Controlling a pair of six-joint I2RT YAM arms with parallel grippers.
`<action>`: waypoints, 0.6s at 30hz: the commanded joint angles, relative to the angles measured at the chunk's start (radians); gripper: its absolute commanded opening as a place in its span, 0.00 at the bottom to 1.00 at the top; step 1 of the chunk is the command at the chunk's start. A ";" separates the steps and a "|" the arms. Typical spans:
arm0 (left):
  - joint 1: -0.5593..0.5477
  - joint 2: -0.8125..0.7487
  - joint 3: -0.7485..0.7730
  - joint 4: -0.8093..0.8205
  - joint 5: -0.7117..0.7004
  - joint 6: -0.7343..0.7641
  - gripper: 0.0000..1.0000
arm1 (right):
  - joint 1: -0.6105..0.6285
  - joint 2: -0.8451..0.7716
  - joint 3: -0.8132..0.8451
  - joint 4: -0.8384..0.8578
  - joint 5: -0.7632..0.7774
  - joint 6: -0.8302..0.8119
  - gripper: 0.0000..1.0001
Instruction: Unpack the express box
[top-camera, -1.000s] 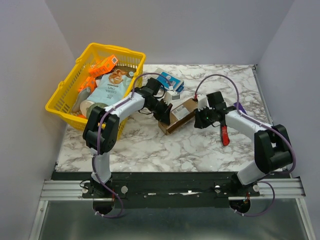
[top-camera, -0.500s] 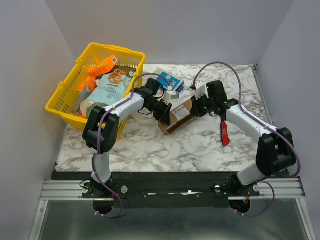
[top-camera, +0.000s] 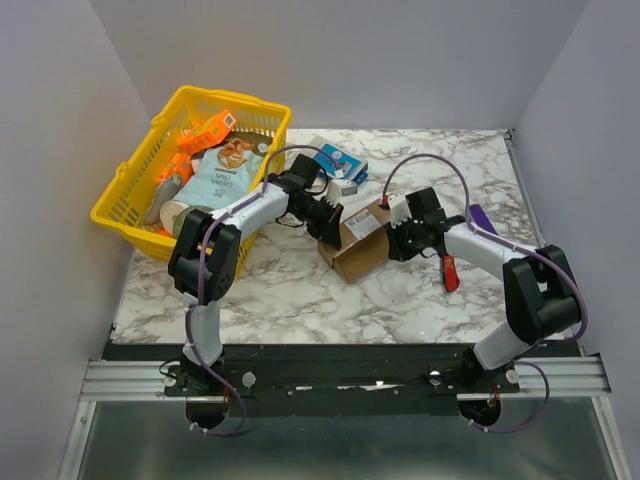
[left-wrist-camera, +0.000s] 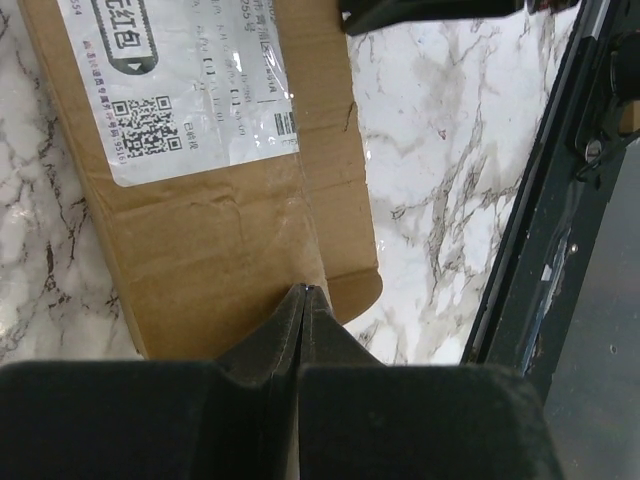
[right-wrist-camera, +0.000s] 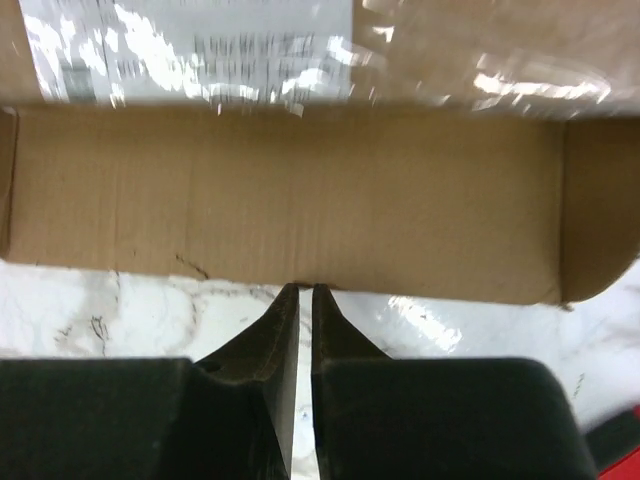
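The express box (top-camera: 362, 238), a brown carton with a white label, lies slantwise in the middle of the marble table. My left gripper (top-camera: 330, 222) is shut, its tips (left-wrist-camera: 305, 290) pressed on the carton's brown face (left-wrist-camera: 220, 230) just below the label, with nothing between them. My right gripper (top-camera: 398, 238) is at the carton's right end. In the right wrist view its jaws stand a thin slit apart, and the tips (right-wrist-camera: 304, 288) touch the lower edge of the carton's flap.
A yellow basket (top-camera: 237, 98) full of packets stands at the back left. A small blue-and-white box (top-camera: 338, 160) lies behind the carton. A red-handled tool (top-camera: 449, 270) and a purple bar (top-camera: 480, 215) lie under the right arm. The dark rig frame (left-wrist-camera: 540, 250) runs along the table's front.
My right gripper narrowed its jaws, then came down at the carton's right end. The carton's front flap folded out toward the front. The left gripper stayed shut on the carton.
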 joint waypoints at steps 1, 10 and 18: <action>0.017 0.047 0.033 -0.008 0.002 0.009 0.06 | 0.011 -0.037 -0.054 0.010 0.039 0.005 0.18; 0.006 -0.147 0.029 0.142 -0.022 -0.072 0.48 | 0.011 -0.070 0.049 -0.042 0.083 -0.016 0.21; -0.003 -0.186 0.036 0.207 -0.383 -0.048 0.99 | -0.003 -0.164 0.091 -0.170 0.039 0.151 0.63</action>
